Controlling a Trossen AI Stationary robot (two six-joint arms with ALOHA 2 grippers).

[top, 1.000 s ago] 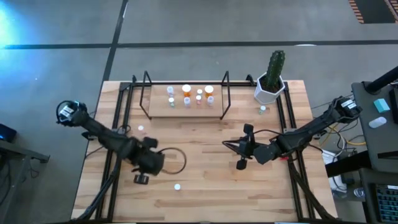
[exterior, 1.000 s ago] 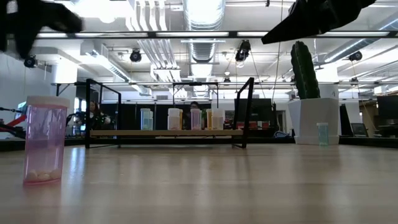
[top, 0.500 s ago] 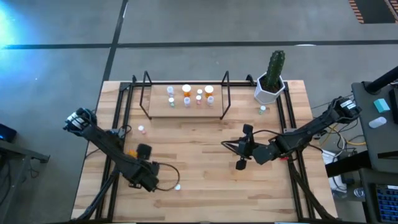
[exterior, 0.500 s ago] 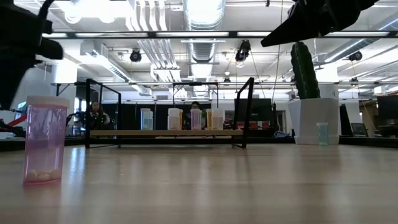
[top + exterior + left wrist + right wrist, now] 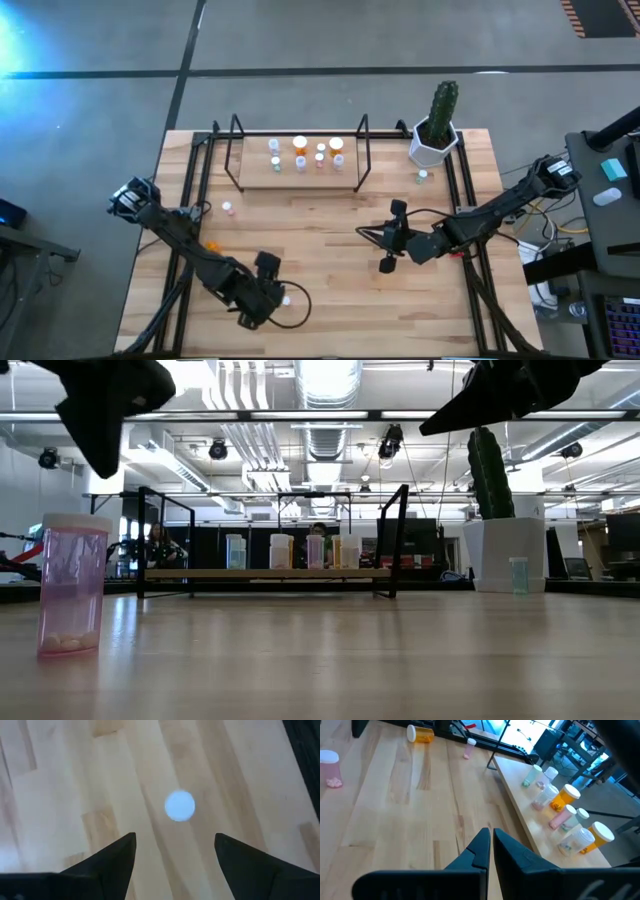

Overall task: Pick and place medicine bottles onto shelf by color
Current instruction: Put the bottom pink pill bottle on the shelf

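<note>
A pink medicine bottle (image 5: 285, 299) with a white cap (image 5: 180, 805) stands upright near the table's front edge, also in the low view (image 5: 72, 585). My left gripper (image 5: 272, 296) hovers open just above it, fingers pointing down, the cap showing just beyond the fingertips (image 5: 175, 837). An orange bottle (image 5: 211, 244) lies on its side at the left. A small pink bottle (image 5: 227, 207) stands near the left rail. Several bottles stand on the shelf (image 5: 300, 172). My right gripper (image 5: 392, 240) waits shut over the table's right half, holding nothing (image 5: 490, 837).
A white pot with a green cactus (image 5: 437, 125) stands at the far right corner, with a small clear bottle (image 5: 422, 176) in front of it. Black wire rails (image 5: 190, 200) run along the table's left and right sides. Bare wood lies between the two grippers.
My left gripper has moved toward the table's near edge and somewhat to the right, sinking toward the pink bottle at the front. The orange bottle, hidden under the arm a second ago, now lies in the open where the gripper was.
</note>
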